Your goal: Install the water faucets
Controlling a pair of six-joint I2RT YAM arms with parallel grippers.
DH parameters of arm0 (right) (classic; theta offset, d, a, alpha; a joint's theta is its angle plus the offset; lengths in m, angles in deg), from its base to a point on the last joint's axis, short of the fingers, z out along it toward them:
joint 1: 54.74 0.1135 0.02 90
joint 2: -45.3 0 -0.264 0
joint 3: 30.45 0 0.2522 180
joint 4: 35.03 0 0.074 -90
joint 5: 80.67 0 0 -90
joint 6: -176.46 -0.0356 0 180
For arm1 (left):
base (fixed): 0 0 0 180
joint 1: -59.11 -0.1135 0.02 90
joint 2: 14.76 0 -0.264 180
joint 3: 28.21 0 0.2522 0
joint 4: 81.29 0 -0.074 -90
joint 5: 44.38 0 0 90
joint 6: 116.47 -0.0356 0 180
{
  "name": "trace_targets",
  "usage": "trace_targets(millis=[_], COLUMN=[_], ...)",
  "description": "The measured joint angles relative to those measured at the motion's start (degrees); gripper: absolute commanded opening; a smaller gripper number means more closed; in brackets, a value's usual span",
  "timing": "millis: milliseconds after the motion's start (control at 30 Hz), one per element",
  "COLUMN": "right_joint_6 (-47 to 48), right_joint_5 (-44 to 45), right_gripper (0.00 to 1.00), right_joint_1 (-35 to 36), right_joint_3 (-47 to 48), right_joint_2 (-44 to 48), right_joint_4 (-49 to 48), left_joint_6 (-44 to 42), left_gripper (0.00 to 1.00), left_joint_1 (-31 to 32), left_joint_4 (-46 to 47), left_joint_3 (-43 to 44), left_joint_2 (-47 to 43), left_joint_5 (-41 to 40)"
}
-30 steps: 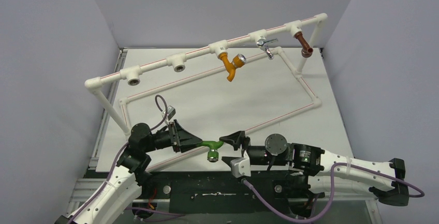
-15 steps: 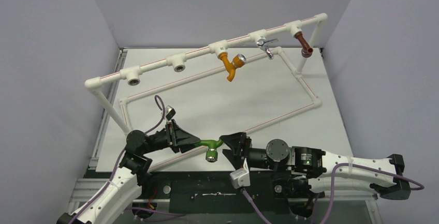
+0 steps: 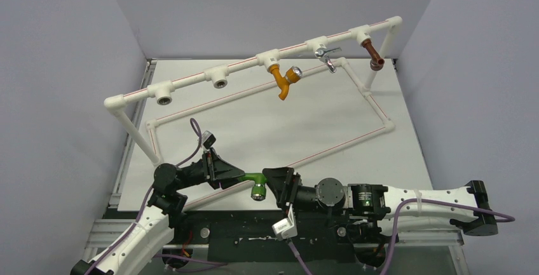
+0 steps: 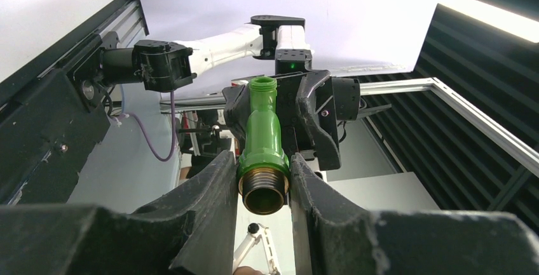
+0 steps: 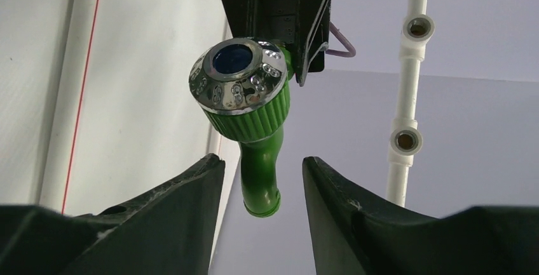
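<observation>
Low centre of the top view, your left end effector (image 4: 262, 164) is clamped on the green faucet (image 3: 256, 178). Your right end effector (image 5: 262, 164) stands apart, its fingers either side of the spout.

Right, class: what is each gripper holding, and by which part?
The left gripper clamps the green faucet at its collar beside the brass thread. The right gripper holds nothing; its fingers stand open around the spout.

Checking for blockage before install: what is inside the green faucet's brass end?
The brass end of the green faucet shows an open dark bore, nothing lodged at its mouth. Deeper in is shadowed, unseen.
</observation>
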Motion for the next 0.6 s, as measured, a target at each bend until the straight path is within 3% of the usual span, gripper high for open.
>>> trace_targets(millis=[267,467,600], right_joint_6=[5.27,7.13,7.04], right_joint_5=[2.67,3.91,4.35], right_gripper=[0.37,0.01,0.00], right_joint_1=[0.85,1.11,1.22], right_joint_3=[-0.07,-0.59,-0.61], right_joint_2=[-1.01,-1.57,-1.57], right_joint_4=[-1.49,-1.86,-1.97], left_joint_6=[0.50,0.85,0.90], left_gripper=[0.00,0.00,0.02], left_joint_1=[0.15,0.26,0.28], left_joint_4=[0.87,1.66,1.68], left_joint_3=[-0.02,-0.04,-0.09], left_joint_2=[0.22,0.26,0.42], left_joint_5=[0.39,0.39,0.33])
